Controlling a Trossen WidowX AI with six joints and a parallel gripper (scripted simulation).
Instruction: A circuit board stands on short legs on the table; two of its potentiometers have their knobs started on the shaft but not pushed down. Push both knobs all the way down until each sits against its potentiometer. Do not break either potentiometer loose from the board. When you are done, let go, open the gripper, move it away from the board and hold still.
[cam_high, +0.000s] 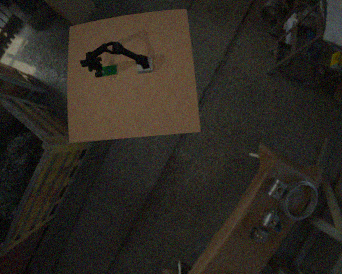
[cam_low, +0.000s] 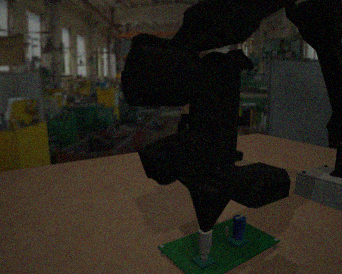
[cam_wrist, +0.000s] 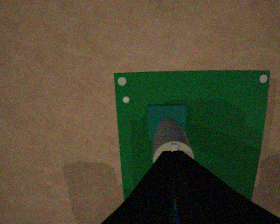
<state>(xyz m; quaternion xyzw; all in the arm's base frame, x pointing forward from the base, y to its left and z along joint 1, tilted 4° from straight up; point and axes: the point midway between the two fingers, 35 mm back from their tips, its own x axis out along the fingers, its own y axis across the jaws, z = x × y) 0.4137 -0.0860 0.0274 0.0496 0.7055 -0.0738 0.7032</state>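
Observation:
A green circuit board (cam_high: 111, 70) (cam_low: 185, 249) (cam_wrist: 219, 97) lies on the tan table (cam_high: 130, 105) (cam_low: 75, 215) (cam_wrist: 63, 47). A grey knob (cam_low: 204, 243) (cam_wrist: 168, 136) stands on its potentiometer near the board's front left. A blue knob (cam_low: 239, 228) stands on the board to its right in the exterior view. My gripper (cam_low: 206, 227) (cam_wrist: 171, 160) is shut, with nothing between the fingers. Its closed tips rest on top of the grey knob. In the top view the dark arm (cam_high: 107, 52) reaches over the board.
The arm's pale base (cam_high: 145, 65) (cam_low: 320, 187) stands on the table to the right of the board. The table edge is well behind the board. Benches and clutter stand far off on the floor.

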